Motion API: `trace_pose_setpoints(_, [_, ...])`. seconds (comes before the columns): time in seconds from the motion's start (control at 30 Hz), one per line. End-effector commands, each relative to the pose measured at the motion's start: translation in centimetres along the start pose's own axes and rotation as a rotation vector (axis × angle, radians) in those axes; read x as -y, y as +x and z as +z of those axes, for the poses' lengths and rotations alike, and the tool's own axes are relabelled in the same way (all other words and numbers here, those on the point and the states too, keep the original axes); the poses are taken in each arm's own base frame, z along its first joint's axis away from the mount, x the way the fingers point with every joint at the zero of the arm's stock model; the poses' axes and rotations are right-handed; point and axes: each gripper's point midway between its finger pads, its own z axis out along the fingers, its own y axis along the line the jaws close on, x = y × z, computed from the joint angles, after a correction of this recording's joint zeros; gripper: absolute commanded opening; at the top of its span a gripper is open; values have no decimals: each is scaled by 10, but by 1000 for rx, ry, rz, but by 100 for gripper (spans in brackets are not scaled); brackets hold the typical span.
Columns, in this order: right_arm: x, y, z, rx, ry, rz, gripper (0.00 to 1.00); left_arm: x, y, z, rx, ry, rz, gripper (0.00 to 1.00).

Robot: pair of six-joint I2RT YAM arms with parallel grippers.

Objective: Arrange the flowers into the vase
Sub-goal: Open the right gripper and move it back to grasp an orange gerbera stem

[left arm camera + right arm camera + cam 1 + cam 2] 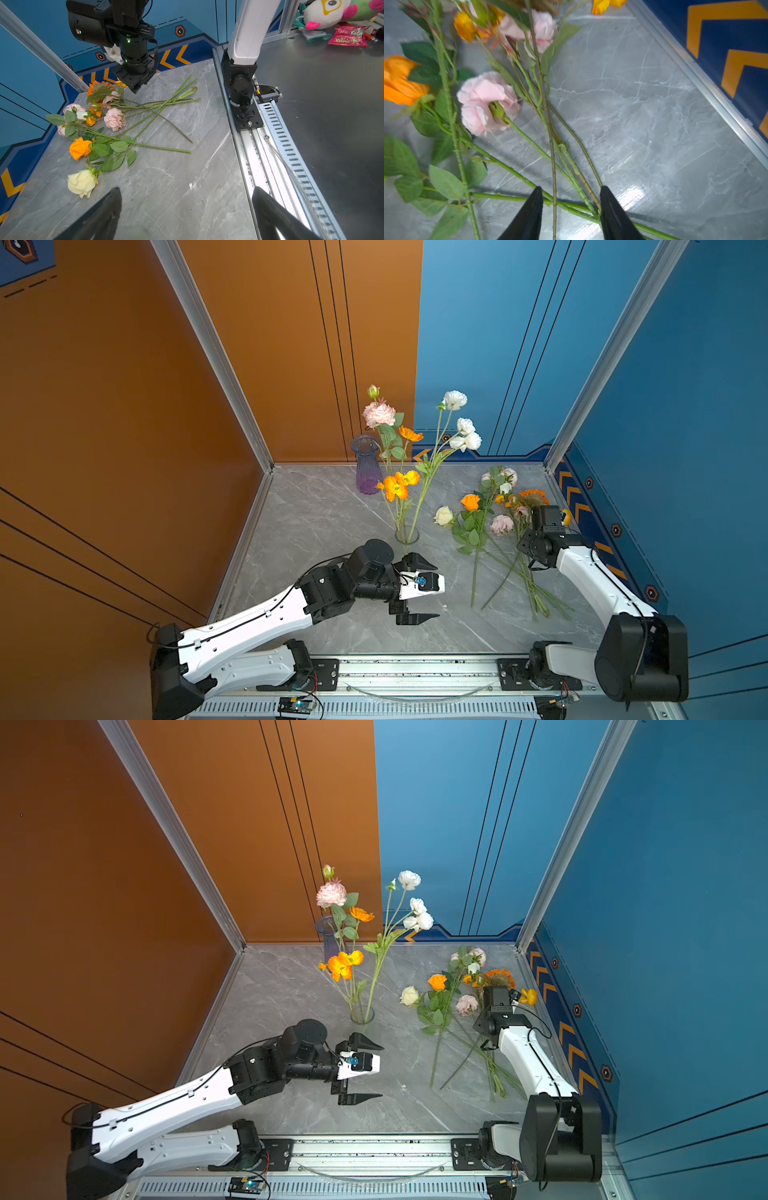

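A clear glass vase point(406, 536) point(362, 1016) stands mid-table and holds pink, white and orange flowers point(397, 485) on tall stems. More flowers point(478, 531) point(116, 120) lie in a crossed heap on the right: a cream rose point(444, 515), an orange rose point(470, 502) and pink blooms point(488, 101). My right gripper point(572, 188) points down over their stems. Its jaws stand apart with several stems point(554, 187) below them, and neither finger point(612, 207) touches a stem. My left gripper point(436, 591) point(187, 189) hovers wide open and empty just in front of the vase.
An empty purple glass vase point(368, 464) stands at the back by the orange wall. Blue wall panels point(602, 539) close the right side. A metal rail point(415, 668) with both arm bases runs along the front edge. Beyond the rail lie a plush toy point(332, 12) and a snack packet point(349, 36).
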Motion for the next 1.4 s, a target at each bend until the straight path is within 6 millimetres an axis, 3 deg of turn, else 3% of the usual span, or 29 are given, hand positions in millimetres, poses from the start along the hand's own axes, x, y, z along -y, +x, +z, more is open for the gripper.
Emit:
trace_pose_setpoints(0.0, [-11, -4, 12, -39, -38, 10, 39, 1, 10, -3, -55, -31, 45, 98])
trace_pose_setpoints(0.27, [-20, -7, 41, -76, -17, -4, 32, 2, 9, -2, -53, -25, 39, 98])
trace_pose_setpoints(0.8, [-22, -9, 60, -83, 6, -23, 19, -1, 17, 3, -88, -35, 34, 98])
trace_pose_setpoints(0.9, [-23, -7, 60, -89, 4, -28, 11, -1, 17, 3, -89, -35, 35, 98])
trace_pose_setpoints(1.17, [-25, -11, 49, -72, -17, -36, 4, -3, 15, 0, -85, -49, 38, 98])
trace_pose_setpoints(1.37, [-34, -24, 3, 17, -71, -59, 2, -8, 9, -10, -66, -84, 49, 98])
